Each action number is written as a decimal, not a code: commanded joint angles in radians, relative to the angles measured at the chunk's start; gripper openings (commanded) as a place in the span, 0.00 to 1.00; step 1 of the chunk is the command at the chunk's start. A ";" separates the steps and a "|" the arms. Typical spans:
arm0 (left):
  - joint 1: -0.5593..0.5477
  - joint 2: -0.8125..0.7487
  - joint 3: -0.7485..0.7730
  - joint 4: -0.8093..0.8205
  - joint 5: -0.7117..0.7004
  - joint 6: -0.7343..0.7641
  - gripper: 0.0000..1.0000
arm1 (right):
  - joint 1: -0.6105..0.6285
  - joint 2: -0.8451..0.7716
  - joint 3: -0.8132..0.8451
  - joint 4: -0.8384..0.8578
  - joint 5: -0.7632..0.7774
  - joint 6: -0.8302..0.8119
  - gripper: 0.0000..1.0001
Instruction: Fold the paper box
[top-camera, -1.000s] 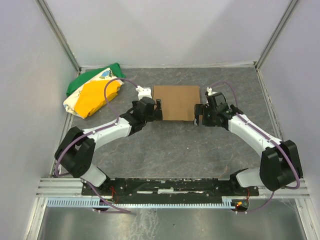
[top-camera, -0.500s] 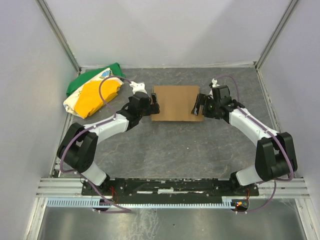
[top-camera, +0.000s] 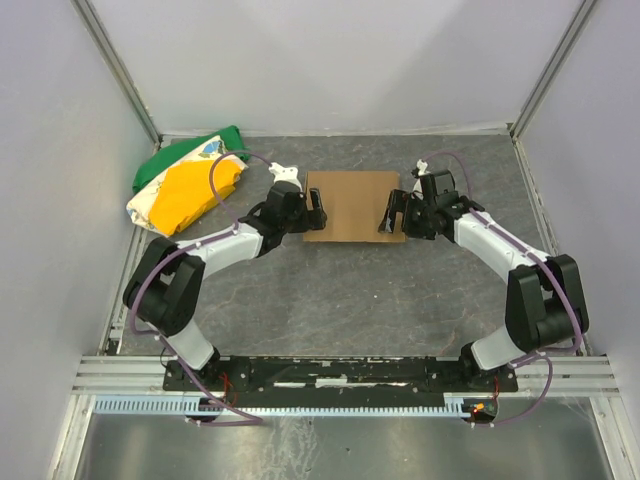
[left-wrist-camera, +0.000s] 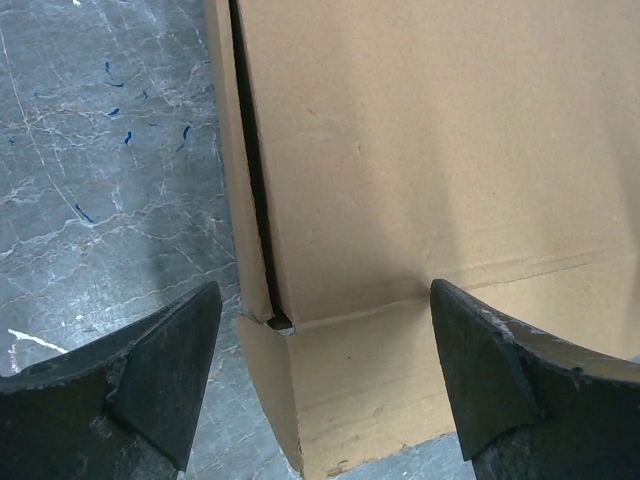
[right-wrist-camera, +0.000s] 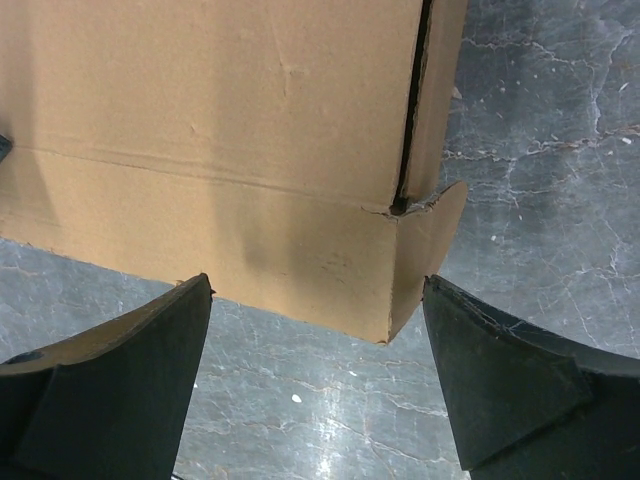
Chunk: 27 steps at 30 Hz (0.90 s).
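Note:
The paper box (top-camera: 350, 204) is a closed, shallow brown cardboard box lying flat on the grey table, in the middle at the back. My left gripper (top-camera: 316, 210) is open at the box's left side near its front-left corner, which shows between the fingers in the left wrist view (left-wrist-camera: 330, 380). My right gripper (top-camera: 388, 215) is open at the box's right side near the front-right corner, which shows in the right wrist view (right-wrist-camera: 400, 270). Neither gripper holds anything.
A green, yellow and white cloth bundle (top-camera: 185, 182) lies at the back left by the wall. Grey walls close the table on three sides. The metal rail (top-camera: 340, 372) with the arm bases runs along the near edge.
Both grippers have moved only a little and are still at the box's left and right sides. The box has stayed in place.

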 joint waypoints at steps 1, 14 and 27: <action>-0.004 0.011 0.058 0.000 0.022 0.024 0.91 | -0.002 0.022 0.062 -0.029 0.009 -0.047 0.94; -0.007 0.018 0.085 0.006 0.099 0.023 0.88 | 0.000 0.013 0.059 -0.012 -0.061 -0.045 0.92; -0.008 0.019 0.099 -0.031 0.123 0.025 0.88 | 0.003 0.000 0.065 -0.034 -0.078 -0.043 0.91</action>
